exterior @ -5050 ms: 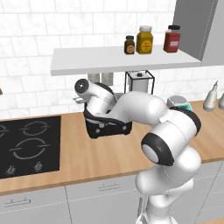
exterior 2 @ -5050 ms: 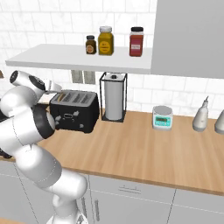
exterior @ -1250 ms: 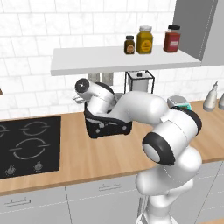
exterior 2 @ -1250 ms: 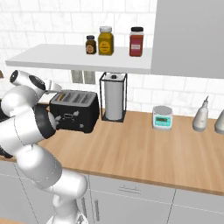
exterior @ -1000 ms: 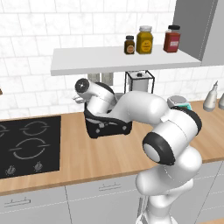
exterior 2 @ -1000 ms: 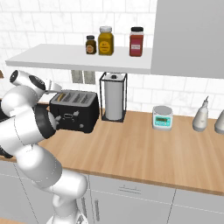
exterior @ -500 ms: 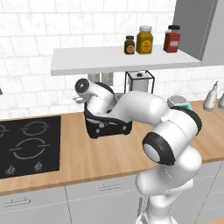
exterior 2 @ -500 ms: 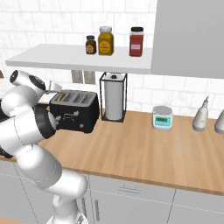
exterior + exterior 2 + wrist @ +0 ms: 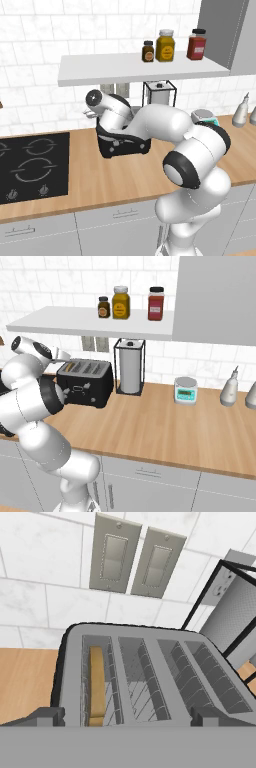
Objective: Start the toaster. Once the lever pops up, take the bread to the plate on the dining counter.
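Wood worktop (image 9: 165, 426) | toaster (image 9: 85, 383): bread (image 9: 97, 684) in end slot | claw (image 9: 122, 718) apart

Domestic kitchen. A wood worktop (image 9: 165, 426) runs along a white tiled wall. On the worktop stand a black toaster (image 9: 85, 383), a paper-towel holder (image 9: 129, 372) just beside it, and a kitchen scale (image 9: 185, 390). Left of the toaster lies a black hob (image 9: 31, 166); above it, a shelf (image 9: 140, 70) carries jars.

The arm reached forward and left with its elbow bent low, and the gripper (image 9: 125, 718) pointed downward with its jaws spread wide, holding nothing.
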Available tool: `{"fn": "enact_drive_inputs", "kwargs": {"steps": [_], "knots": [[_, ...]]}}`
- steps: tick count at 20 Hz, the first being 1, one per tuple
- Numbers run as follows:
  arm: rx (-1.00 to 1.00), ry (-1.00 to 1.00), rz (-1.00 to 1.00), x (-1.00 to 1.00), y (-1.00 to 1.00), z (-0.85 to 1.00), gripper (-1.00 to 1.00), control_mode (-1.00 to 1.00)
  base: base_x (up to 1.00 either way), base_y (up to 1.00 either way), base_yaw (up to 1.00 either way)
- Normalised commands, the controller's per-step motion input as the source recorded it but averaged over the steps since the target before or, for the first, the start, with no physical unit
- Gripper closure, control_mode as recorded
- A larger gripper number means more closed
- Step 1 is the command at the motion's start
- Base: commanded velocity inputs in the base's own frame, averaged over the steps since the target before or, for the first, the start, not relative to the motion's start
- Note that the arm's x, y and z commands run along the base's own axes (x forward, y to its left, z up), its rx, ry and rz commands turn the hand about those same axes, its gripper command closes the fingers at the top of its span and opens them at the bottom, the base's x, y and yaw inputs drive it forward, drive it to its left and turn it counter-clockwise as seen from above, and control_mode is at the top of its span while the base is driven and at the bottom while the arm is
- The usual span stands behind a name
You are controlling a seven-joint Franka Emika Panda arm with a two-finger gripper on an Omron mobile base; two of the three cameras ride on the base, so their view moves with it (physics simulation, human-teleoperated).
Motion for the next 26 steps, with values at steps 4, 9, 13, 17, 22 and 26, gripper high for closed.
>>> {"fn": "enact_drive_inputs", "kwargs": {"steps": [4,9,13,17,22,26], "knots": [[0.0,0.0,0.0,0.0,0.0,0.0,-1.0,-1.0,0.0,0.0,0.0],[0.0,0.0,0.0,0.0,0.0,0.0,-1.0,-1.0,0.0,0.0,0.0],[0.0,0.0,0.0,0.0,0.0,0.0,-1.0,-1.0,0.0,0.0,0.0],[0.0,0.0,0.0,0.0,0.0,0.0,-1.0,-1.0,0.0,0.0,0.0],[0.0,0.0,0.0,0.0,0.0,0.0,-1.0,-1.0,0.0,0.0,0.0],[0.0,0.0,0.0,0.0,0.0,0.0,-1.0,-1.0,0.0,0.0,0.0]]}}
